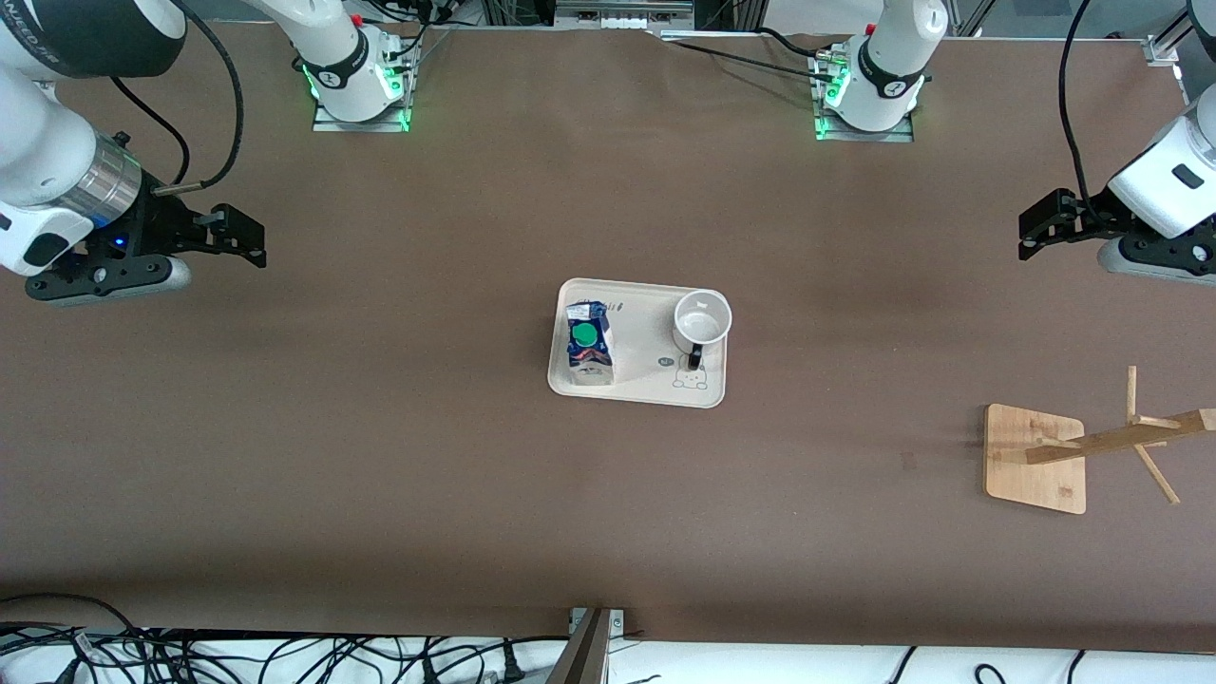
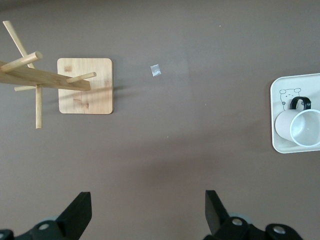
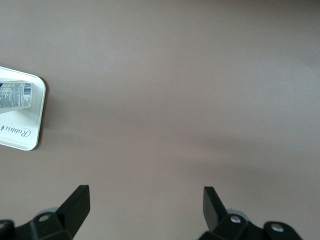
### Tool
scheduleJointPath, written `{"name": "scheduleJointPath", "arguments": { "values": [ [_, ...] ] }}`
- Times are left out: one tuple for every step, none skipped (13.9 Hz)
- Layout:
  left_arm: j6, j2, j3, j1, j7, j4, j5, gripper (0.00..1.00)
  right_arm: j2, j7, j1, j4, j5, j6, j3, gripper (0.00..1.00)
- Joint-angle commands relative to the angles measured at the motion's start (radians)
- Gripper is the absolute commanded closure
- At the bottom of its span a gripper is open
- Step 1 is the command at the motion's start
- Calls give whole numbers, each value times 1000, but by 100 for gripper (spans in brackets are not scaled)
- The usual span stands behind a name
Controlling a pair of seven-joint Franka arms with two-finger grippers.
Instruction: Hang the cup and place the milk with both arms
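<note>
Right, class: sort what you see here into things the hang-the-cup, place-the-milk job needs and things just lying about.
Belongs to the job:
- cup, on the tray
- milk, on the tray
- wooden rack, toward the left arm's end
- tray
- left gripper, open, waiting over bare table
- right gripper, open, moving over bare table

Just lying about:
- small scrap beside the rack
- cables along the table edge

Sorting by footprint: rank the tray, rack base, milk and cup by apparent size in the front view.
1. Tray
2. Rack base
3. Milk and cup: they look alike in size, so no ranking between them.
</note>
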Motion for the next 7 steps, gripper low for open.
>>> {"name": "scheduleJointPath", "arguments": {
  "values": [
    [-25, 14, 3, -10, -10, 35, 16, 0, 3, 6, 6, 13, -1, -2, 31, 0],
    [-25, 13, 3, -10, -10, 35, 16, 0, 3, 6, 6, 13, -1, -2, 47, 0],
    [-25, 14, 5, -10, -10, 35, 16, 0, 3, 5, 5, 13, -1, -2, 48, 0],
    [-25, 14, 3, -10, -10, 35, 16, 0, 3, -3, 3, 13, 0, -2, 47, 0],
    [-25, 14, 3, -10, -10, 35, 16, 0, 3, -3, 2, 13, 0, -2, 47, 0],
    [-25, 14, 5, -8, -10, 35, 16, 0, 3, -3, 2, 13, 0, -2, 47, 0],
    [-25, 14, 5, -8, -10, 35, 16, 0, 3, -3, 2, 13, -1, -2, 47, 0]
  ]
}}
